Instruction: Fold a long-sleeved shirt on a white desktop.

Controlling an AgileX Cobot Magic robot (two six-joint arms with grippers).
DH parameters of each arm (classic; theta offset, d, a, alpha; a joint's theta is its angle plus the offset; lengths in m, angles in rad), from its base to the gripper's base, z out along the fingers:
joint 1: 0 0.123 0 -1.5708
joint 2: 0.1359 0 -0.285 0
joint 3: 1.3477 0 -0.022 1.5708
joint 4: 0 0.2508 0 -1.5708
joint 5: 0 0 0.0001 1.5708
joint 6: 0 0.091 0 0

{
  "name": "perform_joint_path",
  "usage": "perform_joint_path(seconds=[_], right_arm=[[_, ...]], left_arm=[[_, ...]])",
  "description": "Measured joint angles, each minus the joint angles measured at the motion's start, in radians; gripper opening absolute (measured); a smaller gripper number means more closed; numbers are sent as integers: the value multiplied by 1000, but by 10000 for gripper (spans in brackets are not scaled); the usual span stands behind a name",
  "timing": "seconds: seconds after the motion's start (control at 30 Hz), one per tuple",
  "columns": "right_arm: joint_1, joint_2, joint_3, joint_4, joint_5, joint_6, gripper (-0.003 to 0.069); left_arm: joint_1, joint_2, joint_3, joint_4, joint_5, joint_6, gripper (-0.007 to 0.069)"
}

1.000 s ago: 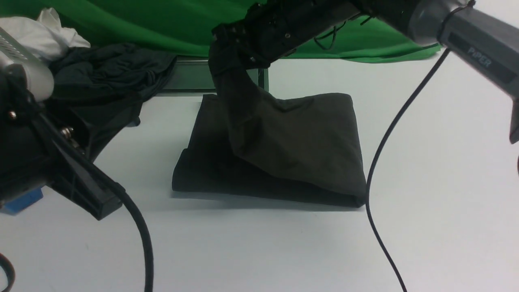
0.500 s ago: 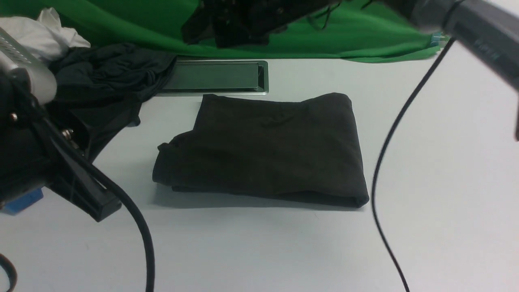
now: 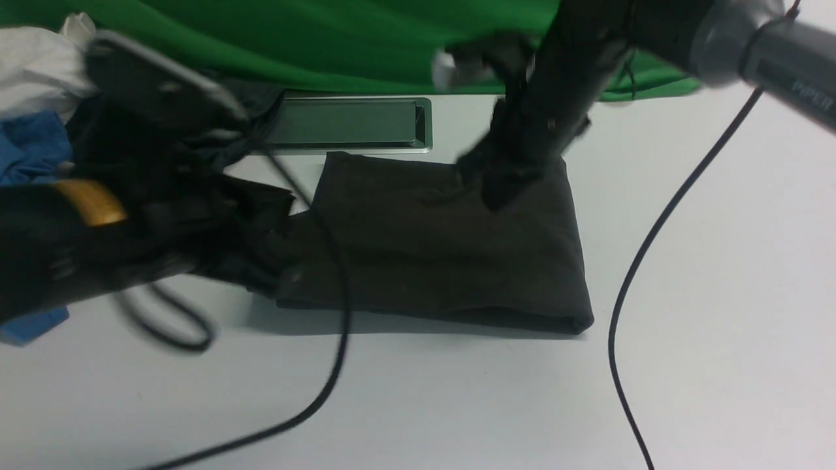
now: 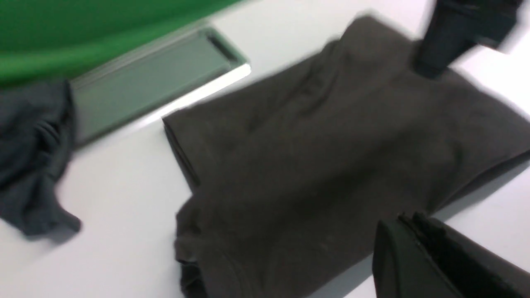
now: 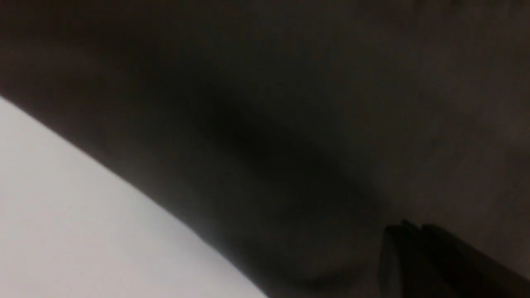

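1. Since half a second ago, both my arms have swung in over the shirt [image 3: 444, 254]; the folded bundle itself has not shifted.
2. My right gripper [image 3: 499, 186] is in the air above the shirt's far part, toward its right end. The jaws are blurred and dim against the dark cloth, but they are shut.
3. My left gripper [image 3: 271, 261] is high above the shirt's left end, where the cloth bunches. It is motion-blurred, but shut and empty.
4. The shirt lies folded on the desk [image 3: 718, 274], mid-table, its long axis running left to right. One arm is above each end of that axis, and the right one is nearer the far edge.
5. Near edge of the shirt is a thick, even fold; the left end is lumpy and looks least tidy.
6. Beyond the far edge, just behind the shirt, sits the grey cable slot [image 3: 346, 124], with the green backdrop [image 3: 326, 39] past it.
7. To the left is a pile of dark clothes [image 4: 33, 153], close to my left arm, so room there is tight.
8. Open desk lies to the right and toward me, crossed only by my arms' cables [image 3: 646, 261].
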Motion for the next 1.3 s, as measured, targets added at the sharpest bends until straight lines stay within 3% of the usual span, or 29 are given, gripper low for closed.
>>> perform_joint_path(seconds=[0.4, 0.67, 0.83, 1.0, 1.13, 1.3], right_arm=[[-9, -35, 336, -6, -136, 47, 31], [-9, -63, 392, 2, -161, 64, 31], [-15, -137, 401, -61, -167, 87, 34], [-111, -218, 399, -90, -436, 130, 57], [-200, -169, 399, -52, -555, 120, 78], [-229, -16, 338, 102, -603, -9, 81]], left_arm=[[179, 603, -195, 1, 17, 28, 18], [199, 654, -202, -3, -10, 48, 18], [201, 594, -203, 19, -12, 53, 18], [199, 405, -210, 14, -35, 53, 18], [181, 202, -204, 5, -53, 56, 18], [138, -57, -89, -25, -93, 62, 18]])
